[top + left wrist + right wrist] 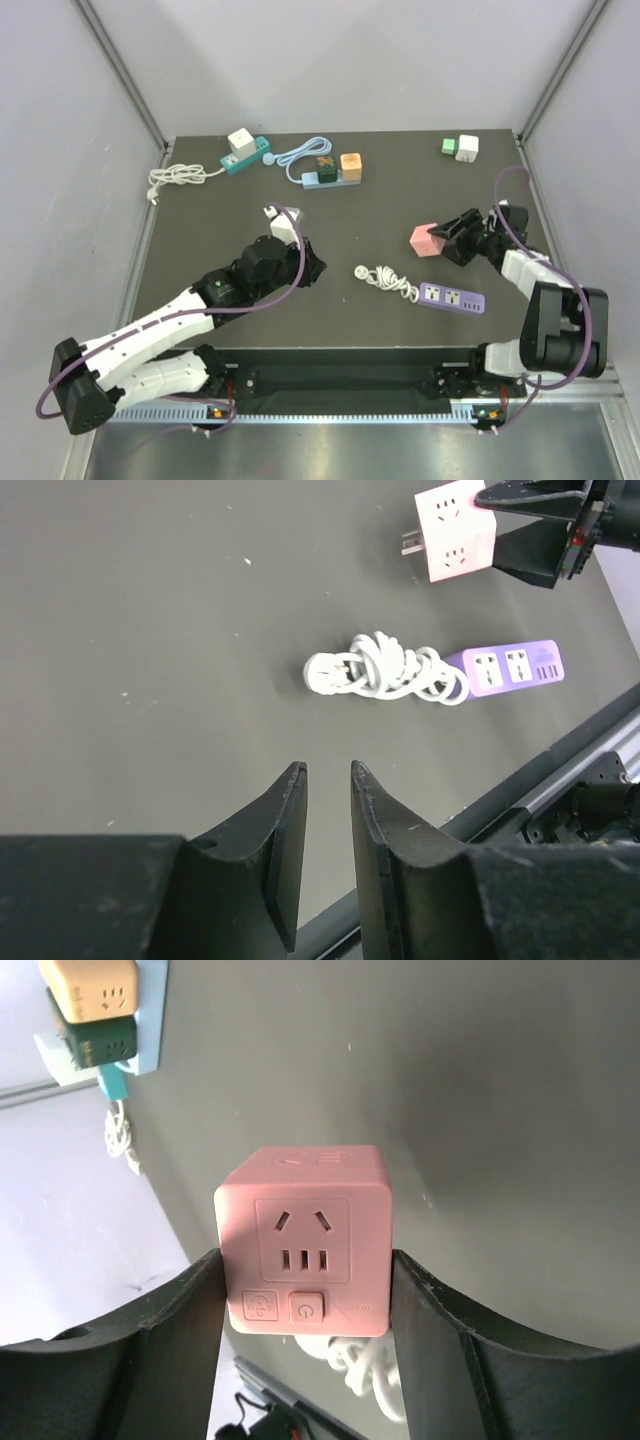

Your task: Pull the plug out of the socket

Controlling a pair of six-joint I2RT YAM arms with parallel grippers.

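One pink plug (302, 1250) faces right end effector (304, 1272)

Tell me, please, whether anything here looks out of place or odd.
Only the pink cube adapter stands out. It is clamped in the right gripper, apart from the purple power strip, whose sockets are empty. Nothing looks spilled or damaged.

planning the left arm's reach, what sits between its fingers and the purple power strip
A coiled white cord lies between the left fingers and the purple power strip, clearest in the left wrist view.
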